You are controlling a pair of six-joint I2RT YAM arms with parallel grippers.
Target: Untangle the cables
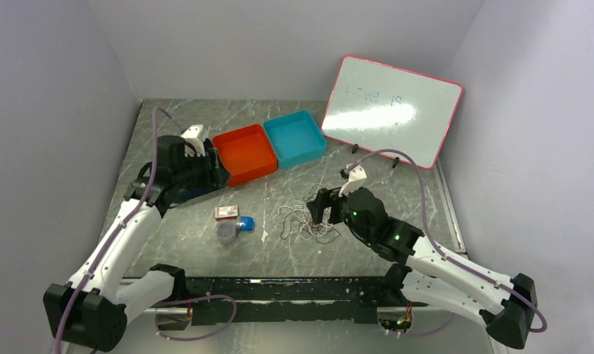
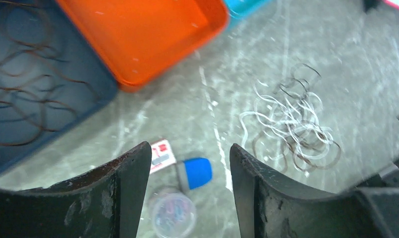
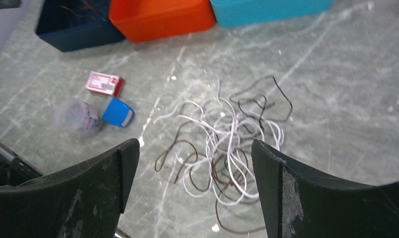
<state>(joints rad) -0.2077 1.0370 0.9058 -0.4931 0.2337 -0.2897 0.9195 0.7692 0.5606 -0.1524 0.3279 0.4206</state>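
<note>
The tangle of thin white, black and brown cables (image 1: 305,220) lies loose on the table in front of the trays. My right gripper (image 3: 195,148) hovers well above this pile (image 3: 227,144), open, with nothing between its fingers. My left gripper (image 2: 190,151) is open and empty too, up by the dark blue tray (image 2: 95,94) at the left. Brown cable loops (image 2: 24,94) lie inside that tray. From the left wrist view the main tangle (image 2: 291,124) shows off to the right, apart from the fingers.
An orange tray (image 1: 246,153) and a teal tray (image 1: 295,138) stand side by side at the back. A whiteboard (image 1: 392,110) leans at the back right. A small red box (image 1: 226,212), a blue cap (image 1: 245,224) and a clear round container (image 1: 226,233) sit left of the tangle.
</note>
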